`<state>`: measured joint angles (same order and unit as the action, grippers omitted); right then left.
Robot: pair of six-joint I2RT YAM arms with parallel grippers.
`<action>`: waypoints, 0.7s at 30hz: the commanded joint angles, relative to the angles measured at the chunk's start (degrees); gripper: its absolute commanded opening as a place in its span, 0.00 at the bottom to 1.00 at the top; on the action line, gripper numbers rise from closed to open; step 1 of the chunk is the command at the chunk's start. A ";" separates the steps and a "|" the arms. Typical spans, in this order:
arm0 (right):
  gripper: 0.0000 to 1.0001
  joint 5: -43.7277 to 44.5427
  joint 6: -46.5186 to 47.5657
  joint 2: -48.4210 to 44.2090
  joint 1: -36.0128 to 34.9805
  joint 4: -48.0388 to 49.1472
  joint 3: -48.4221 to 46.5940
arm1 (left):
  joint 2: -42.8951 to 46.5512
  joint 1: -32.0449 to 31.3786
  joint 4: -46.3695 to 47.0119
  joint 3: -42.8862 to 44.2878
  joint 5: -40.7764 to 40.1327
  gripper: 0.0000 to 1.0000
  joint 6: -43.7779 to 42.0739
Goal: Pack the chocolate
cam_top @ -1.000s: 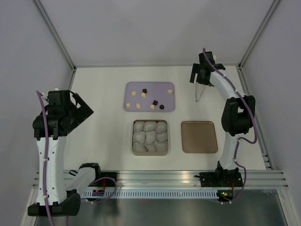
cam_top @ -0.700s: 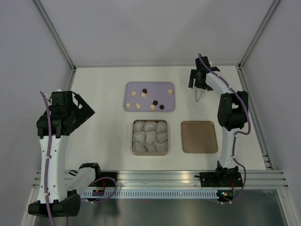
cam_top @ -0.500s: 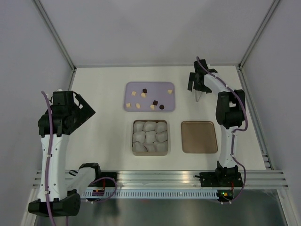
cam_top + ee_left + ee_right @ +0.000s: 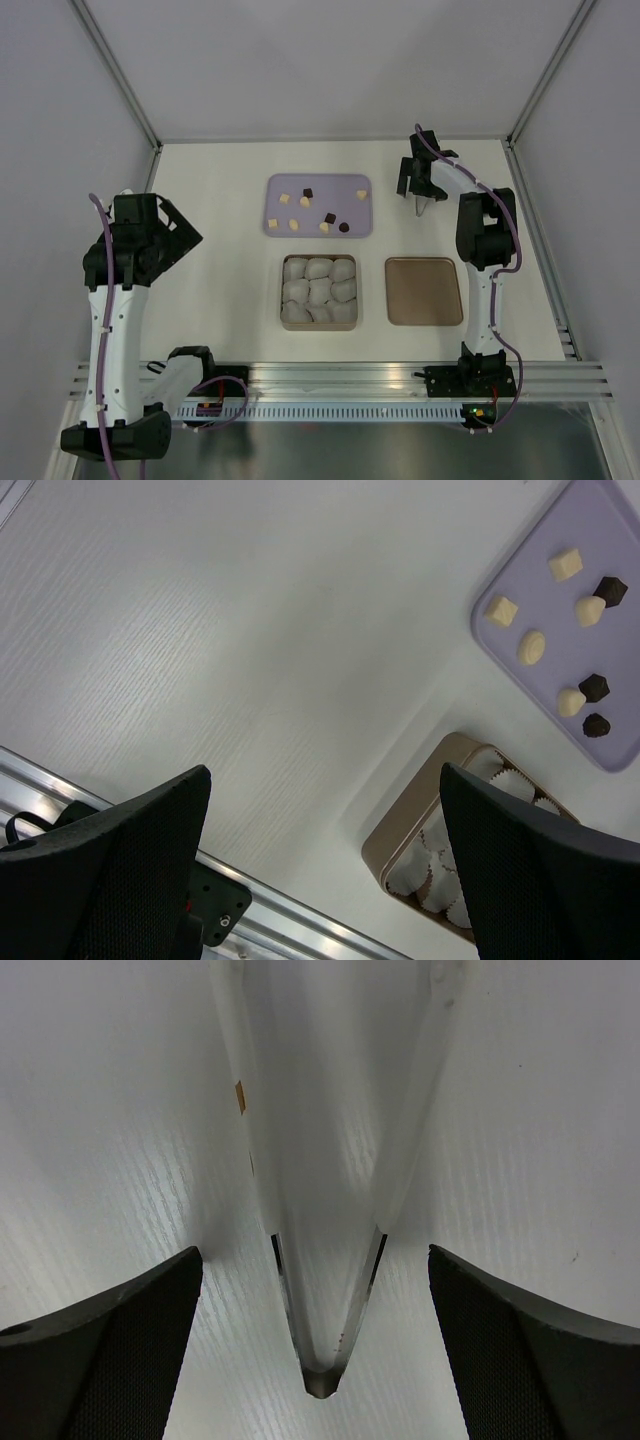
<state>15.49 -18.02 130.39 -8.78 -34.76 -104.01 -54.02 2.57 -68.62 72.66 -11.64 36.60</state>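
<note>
Several chocolate pieces (image 4: 305,201), pale tan and dark brown, lie scattered on a lavender tray (image 4: 345,205). They also show in the left wrist view (image 4: 565,564). A tan box (image 4: 282,300) of white paper cups sits in front of the tray. Clear plastic tongs (image 4: 322,1375) lie on the table to the right of the tray (image 4: 421,206). My right gripper (image 4: 420,183) hovers open right over the tongs (image 4: 313,1255), one finger on each side, not touching them. My left gripper (image 4: 180,235) is open and empty at the far left (image 4: 325,770).
A flat brown square lid (image 4: 424,291) lies right of the box. The box (image 4: 430,820) and tray (image 4: 540,600) show in the left wrist view. Grey walls enclose the table on three sides. An aluminium rail (image 4: 340,378) runs along the near edge.
My right gripper has shifted a little left and down over the tongs, and the arm has folded more upright. My left arm has barely moved. Nothing was taken hold of.
</note>
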 commanded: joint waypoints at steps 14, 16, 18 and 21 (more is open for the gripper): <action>0.87 -3.18 -1.49 1.54 0.51 3.12 1.43 | 1.81 0.33 2.00 -0.24 -1.98 1.00 -1.62; 0.86 -3.97 -1.75 1.45 0.69 4.00 2.84 | 1.99 0.33 2.00 -0.33 -1.98 1.00 -1.62; 0.85 -4.41 -2.28 1.45 1.13 4.26 3.98 | 2.08 0.33 2.00 -0.33 -2.16 1.00 -1.62; 0.82 -5.03 -2.72 1.36 1.74 4.97 5.47 | 2.25 0.33 2.00 -0.33 -2.42 1.00 -1.62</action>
<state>12.19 -19.51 130.58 -8.01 -29.08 -101.93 -52.69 2.57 -68.42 72.25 -12.12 36.53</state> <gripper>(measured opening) 0.826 0.993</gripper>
